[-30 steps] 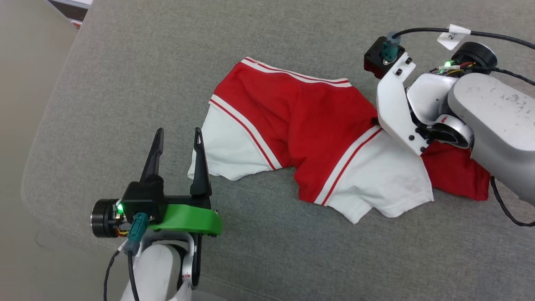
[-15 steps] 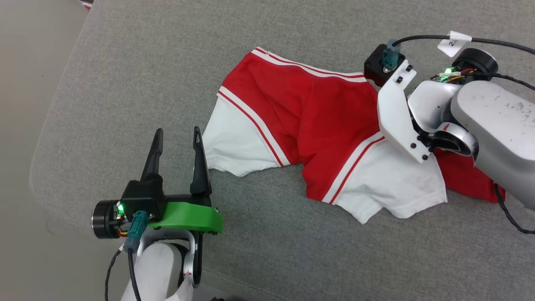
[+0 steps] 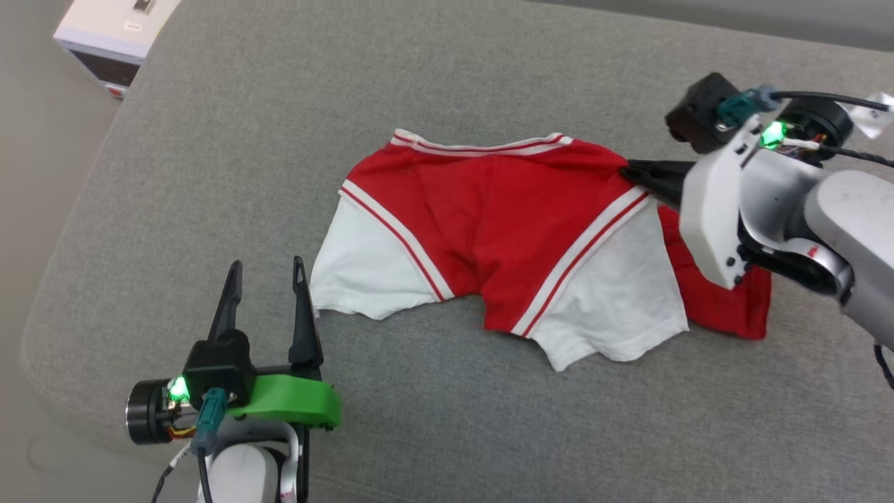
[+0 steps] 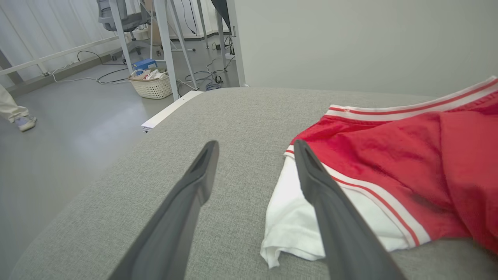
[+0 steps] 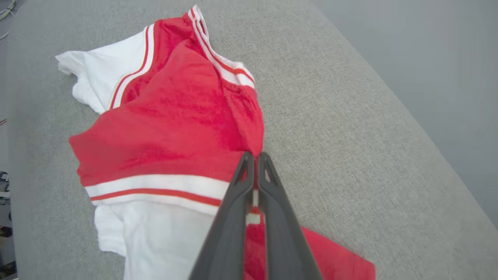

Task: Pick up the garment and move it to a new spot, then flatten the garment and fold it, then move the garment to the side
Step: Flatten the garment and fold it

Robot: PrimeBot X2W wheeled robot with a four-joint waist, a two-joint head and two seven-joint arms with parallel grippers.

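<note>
Near left: left claw [image 3: 267, 263] spread, empty, just beside the garment [image 3: 503, 230], crumpled across mid surface [image 3: 489, 70]. Far right: right claw [image 3: 628, 170] clenched on its red edge; thin pinch, risks slipping free or bunching folds when lifted.

Left end effector [image 4: 255, 143] (spread) beside garment [image 4: 389, 155]

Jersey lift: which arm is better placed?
Right. The right gripper has its fingers shut on the red edge of the jersey; the left gripper hovers open beside the white sleeve, holding nothing.
</note>
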